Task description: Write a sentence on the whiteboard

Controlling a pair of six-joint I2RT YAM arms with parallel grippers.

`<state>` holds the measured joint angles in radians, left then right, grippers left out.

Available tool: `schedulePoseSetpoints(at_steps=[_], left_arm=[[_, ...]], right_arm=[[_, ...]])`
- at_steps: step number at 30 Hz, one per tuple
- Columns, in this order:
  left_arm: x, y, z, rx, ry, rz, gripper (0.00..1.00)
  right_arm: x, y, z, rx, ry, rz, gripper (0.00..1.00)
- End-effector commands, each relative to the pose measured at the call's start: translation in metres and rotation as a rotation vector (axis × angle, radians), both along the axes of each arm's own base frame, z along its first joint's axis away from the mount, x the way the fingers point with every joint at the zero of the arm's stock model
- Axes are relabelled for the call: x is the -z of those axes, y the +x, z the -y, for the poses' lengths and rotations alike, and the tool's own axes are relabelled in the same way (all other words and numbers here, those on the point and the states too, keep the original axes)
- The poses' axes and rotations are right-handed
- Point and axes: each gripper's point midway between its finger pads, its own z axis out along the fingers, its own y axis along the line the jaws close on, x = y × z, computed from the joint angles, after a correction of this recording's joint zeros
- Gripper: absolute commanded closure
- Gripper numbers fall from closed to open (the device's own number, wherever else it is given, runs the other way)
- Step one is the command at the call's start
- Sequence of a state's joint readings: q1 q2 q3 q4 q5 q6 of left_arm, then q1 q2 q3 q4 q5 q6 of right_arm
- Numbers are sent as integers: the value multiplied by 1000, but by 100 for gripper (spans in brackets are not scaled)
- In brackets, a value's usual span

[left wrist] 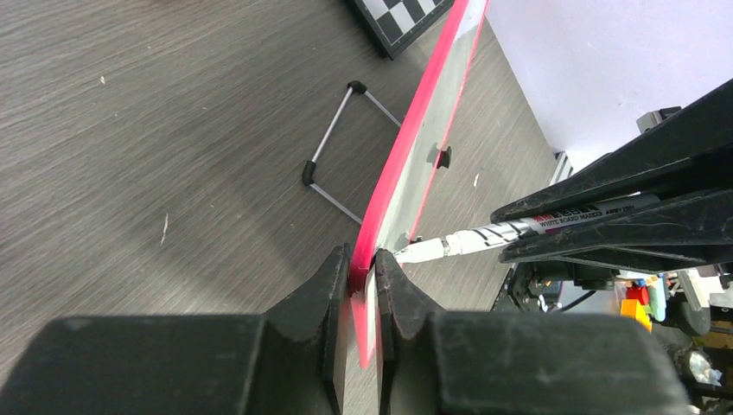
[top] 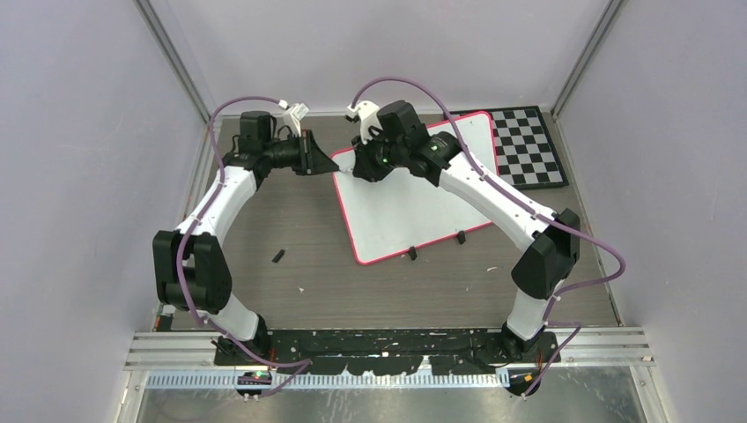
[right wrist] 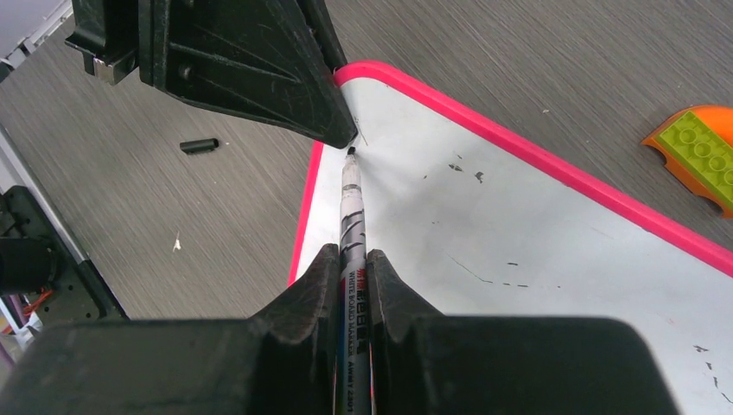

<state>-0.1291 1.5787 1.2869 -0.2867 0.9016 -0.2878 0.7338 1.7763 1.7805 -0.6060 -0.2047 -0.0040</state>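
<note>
While nothing legible shows on it, whiteboard (top: 407, 211): resting beside checkerboard (top: 528, 145); far-left corner pinched
Left gripper (left wrist: 363, 259): clenched on pink rim; thin bite, liable to slip under pen pressure
Right gripper (right wrist: 353, 258): grasping marker (right wrist: 353, 199); tip at same corner, crowded by left gripper; risk of collision, or stroke running off edge

whiteboard (top: 414, 216): far-left corner hidden under left fingers (top: 319, 159), a strip under right arm (top: 480, 185) | marker (right wrist: 353, 199): rear end buried between right fingers (right wrist: 307, 294) | orange-green brick (right wrist: 696, 151): cut by right edge | checkerboard (left wrist: 402, 17): cut by top edge | small black piece (top: 278, 256) on worktop (top: 291, 295): too small to identify | dark marks (right wrist: 467, 169) on board: too faint to read
</note>
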Motion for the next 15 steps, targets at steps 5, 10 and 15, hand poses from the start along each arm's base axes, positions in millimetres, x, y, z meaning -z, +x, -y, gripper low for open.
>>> schedulePoseSetpoints(at_steps=[5,10,15], left_arm=[[-25,0,7,37,-29,89,100],[-24,1,6,33,-24,91,100],[-24,2,5,27,-20,94,100]], right_arm=[[-30,20,4,82,13,116,100],[-32,26,15,124,-8,142,100],[-34,32,24,158,-31,155,100]])
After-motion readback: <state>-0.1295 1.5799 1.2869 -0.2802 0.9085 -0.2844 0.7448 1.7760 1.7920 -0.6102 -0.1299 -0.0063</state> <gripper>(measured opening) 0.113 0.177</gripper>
